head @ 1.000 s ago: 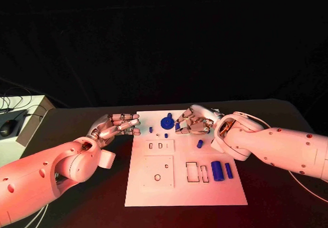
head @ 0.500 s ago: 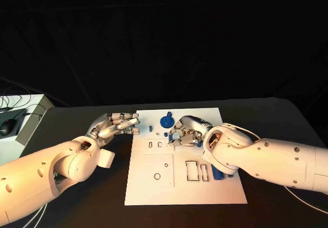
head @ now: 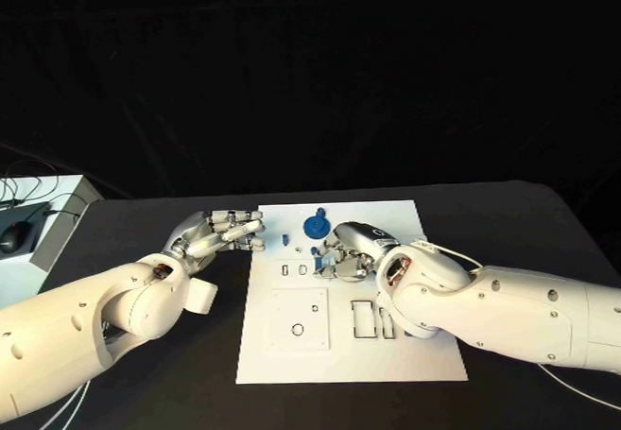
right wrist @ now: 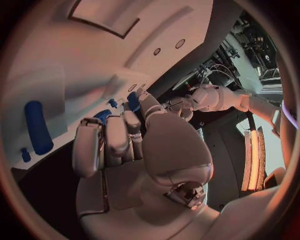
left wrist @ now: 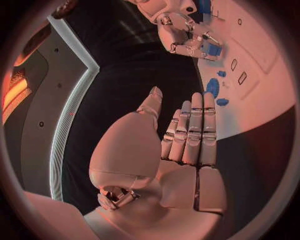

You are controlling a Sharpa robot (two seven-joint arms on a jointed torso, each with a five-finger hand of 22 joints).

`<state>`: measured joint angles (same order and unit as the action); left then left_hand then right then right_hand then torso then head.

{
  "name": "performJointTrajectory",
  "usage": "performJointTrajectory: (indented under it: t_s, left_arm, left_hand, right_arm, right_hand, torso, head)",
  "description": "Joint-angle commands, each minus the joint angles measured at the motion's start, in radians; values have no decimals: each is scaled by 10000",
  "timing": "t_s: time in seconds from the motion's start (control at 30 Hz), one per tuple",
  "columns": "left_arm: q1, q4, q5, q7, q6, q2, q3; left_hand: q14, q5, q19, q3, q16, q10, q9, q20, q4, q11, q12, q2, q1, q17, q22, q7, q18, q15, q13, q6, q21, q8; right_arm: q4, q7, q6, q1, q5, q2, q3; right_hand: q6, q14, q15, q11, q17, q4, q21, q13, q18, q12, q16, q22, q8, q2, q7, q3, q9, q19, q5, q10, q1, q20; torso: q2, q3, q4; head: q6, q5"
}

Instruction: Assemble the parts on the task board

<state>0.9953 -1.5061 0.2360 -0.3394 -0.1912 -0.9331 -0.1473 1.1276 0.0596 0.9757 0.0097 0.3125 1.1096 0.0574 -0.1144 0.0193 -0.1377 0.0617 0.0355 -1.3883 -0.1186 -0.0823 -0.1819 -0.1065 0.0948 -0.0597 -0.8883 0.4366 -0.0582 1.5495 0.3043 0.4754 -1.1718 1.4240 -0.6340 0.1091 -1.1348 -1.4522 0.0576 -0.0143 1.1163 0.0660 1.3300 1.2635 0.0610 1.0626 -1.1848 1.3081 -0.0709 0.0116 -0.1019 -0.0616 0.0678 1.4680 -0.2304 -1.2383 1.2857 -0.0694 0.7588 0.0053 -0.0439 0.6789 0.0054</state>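
Task board (head: 346,356): white plate, mid-table, long side running from near edge to far edge; rectangular and round recesses visible over its middle and near half. Right hand (head: 346,250): over the board's far half, fingers curled together around a small blue part (left wrist: 213,49); the left wrist view shows the piece pinched at the fingertips, just above the board surface. Left hand (head: 219,235): off the board's left edge near the far-left corner, fingers straight and side by side, holding nothing. Loose stock: round blue part (head: 317,228) near the far edge; small blue peg (head: 284,241) beside it toward the left edge; blue cylinder (right wrist: 37,127) lying on the board. Step in hand, by judgement: seating the held part in one of the small slots (head: 294,271) next to the right fingertips. Handling advice: line the piece up square to its recess before lowering, descend slowly, release only once it sits flush; keep the left hand ready to steady the board's edge if it slides.
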Motion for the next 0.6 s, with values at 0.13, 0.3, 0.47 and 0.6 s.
performJointTrajectory:
  t_s: [0.13,0.3,0.47,0.6]
  left_arm:
    - [-4,-15,13,-16,158,-8,-6]
    - [-4,-11,13,-11,160,-16,-6]
    - [-5,-4,13,-8,163,-1,-6]
    - [-5,-4,13,-6,164,-2,-6]
  left_hand:
    - [-26,-35,19,-11,24,-71,12,7,-44,-25,10,-63,4,5,-9,-26,56,-2,-10,-7,42,-6]
    - [-26,-35,19,-11,24,-71,12,7,-44,-25,10,-63,4,5,-9,-26,56,-2,-10,-7,42,-6]
    - [-28,-37,12,-12,20,-98,8,2,-42,-37,7,-55,5,8,-6,-42,55,3,-9,48,39,-1]
    - [-28,-37,12,-12,20,-98,8,2,-42,-37,7,-55,5,8,-6,-42,55,3,-9,48,39,-1]
  right_arm:
    - [-111,462,250,33,758,27,0]
    - [-212,535,125,38,835,52,1]
    - [-290,673,-91,41,1003,108,1]
    - [-349,727,-182,41,1061,132,2]
  right_hand:
    - [-64,-19,64,29,-6,-50,44,14,-83,-2,17,2024,-38,-101,-18,51,2,871,-47,-51,16,-64]
    - [-69,-16,63,30,-9,-63,73,19,-89,4,17,2031,-37,-114,-15,48,2,873,-36,-59,23,-64]
    - [-57,-14,62,23,-9,-117,64,21,-87,-2,14,2029,-28,-154,-20,72,0,872,26,-57,-19,-63]
    - [-70,-10,64,28,-17,-163,74,19,-90,-13,16,2031,-34,-188,-12,64,3,872,16,-55,-2,-63]
  torso:
    - [-9,-9,3]
    - [-5,-11,10]
    - [-6,-9,-6]
    - [-10,-5,-2]
  head:
    - [38,7]
    - [47,7]
    - [57,-9]
    - [65,-12]
